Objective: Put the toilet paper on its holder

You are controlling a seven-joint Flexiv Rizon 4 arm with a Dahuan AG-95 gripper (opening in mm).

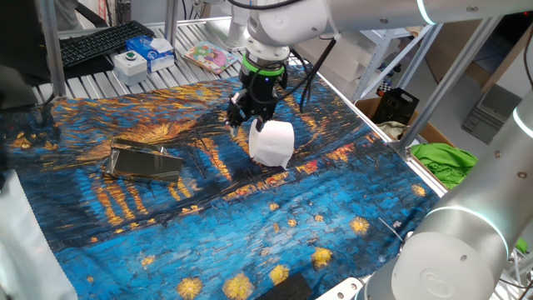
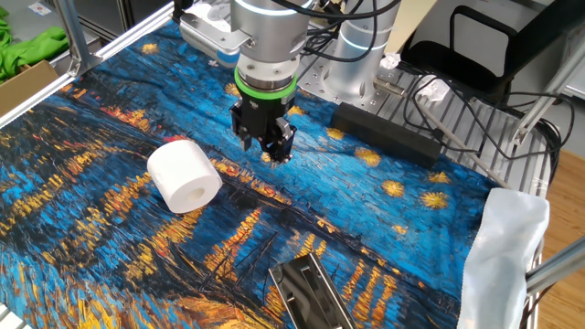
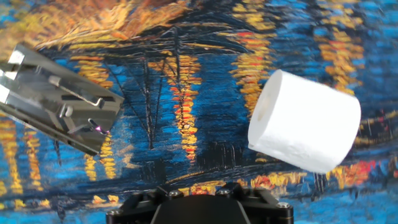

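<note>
My gripper [image 2: 267,146] hangs above the cloth with nothing in it; the fingers stand well open. The toilet paper [image 2: 185,175] lies on its side just beside me, the holder [image 1: 146,162] further away. I should center over the roll before descending.

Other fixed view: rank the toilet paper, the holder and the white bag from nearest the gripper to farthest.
1. Toilet paper: lying on its side on the cloth, left of the gripper in this picture.
2. Holder: flat on the cloth at the bottom edge, below the gripper.
3. White bag: at the table's right edge, farthest.
</note>
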